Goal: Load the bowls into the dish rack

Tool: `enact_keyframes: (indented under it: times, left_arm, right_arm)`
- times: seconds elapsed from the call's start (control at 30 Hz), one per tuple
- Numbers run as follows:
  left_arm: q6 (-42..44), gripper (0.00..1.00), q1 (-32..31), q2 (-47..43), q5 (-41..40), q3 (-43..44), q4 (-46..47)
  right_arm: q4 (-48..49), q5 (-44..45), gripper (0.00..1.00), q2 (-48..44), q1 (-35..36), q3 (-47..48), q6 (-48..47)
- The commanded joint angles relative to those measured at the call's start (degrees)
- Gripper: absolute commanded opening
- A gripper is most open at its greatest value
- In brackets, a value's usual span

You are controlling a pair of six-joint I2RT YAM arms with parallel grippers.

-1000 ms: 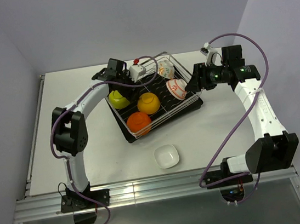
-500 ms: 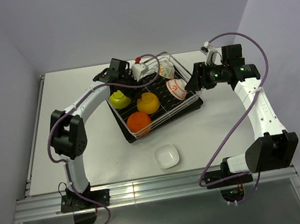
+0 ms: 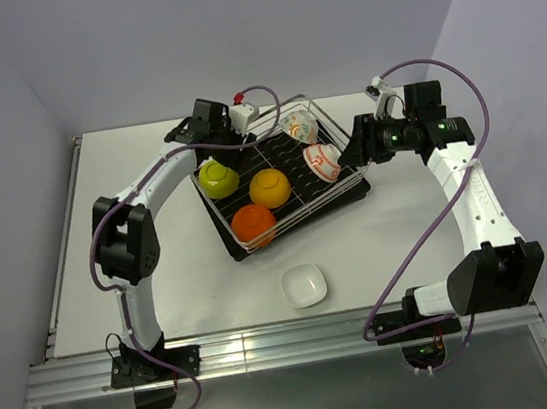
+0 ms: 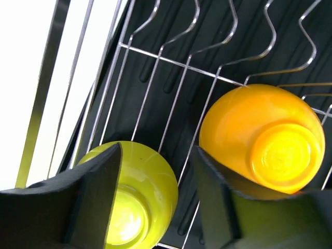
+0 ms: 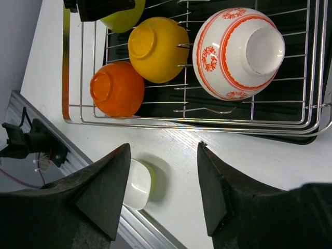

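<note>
The dish rack (image 3: 352,186) holds five bowls upside down: lime green (image 3: 218,178), yellow-orange (image 3: 269,187), orange (image 3: 253,224), red-and-white (image 3: 321,161) and leaf-print (image 3: 298,126). A white-inside bowl (image 3: 304,285) sits on the table in front of the rack. My left gripper (image 3: 207,145) is open and empty just above the lime bowl (image 4: 140,197), beside the yellow-orange bowl (image 4: 259,140). My right gripper (image 3: 346,160) is open and empty at the rack's right edge. Its wrist view shows the red-and-white bowl (image 5: 236,52) and the white bowl (image 5: 139,184).
The rack's wire rim (image 5: 207,124) lies between my right gripper (image 5: 163,187) and the bowls inside. The metal rail at the table's near edge (image 3: 272,346) runs just in front of the white bowl. Walls close in on both sides.
My left gripper has drawn back toward the rack's far left corner, and the lime bowl now rests flat in the rack. The right arm has not moved.
</note>
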Motion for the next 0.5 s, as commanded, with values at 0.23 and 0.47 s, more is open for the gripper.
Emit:
enact_keyframes:
  times: [0.23, 0.47]
  left_arm:
    - [-4.15, 0.78, -0.11, -12.15, 10.60, -5.48, 3.33]
    - [-11.89, 0.80, 4.11, -22.44, 21.14, -8.19, 6.30]
  right_arm:
    - [-7.78, 3.36, 0.50, -3.23, 8.54, -0.67, -11.16]
    - [-10.25, 11.89, 0.43, -6.84, 24.71, -6.73, -18.20]
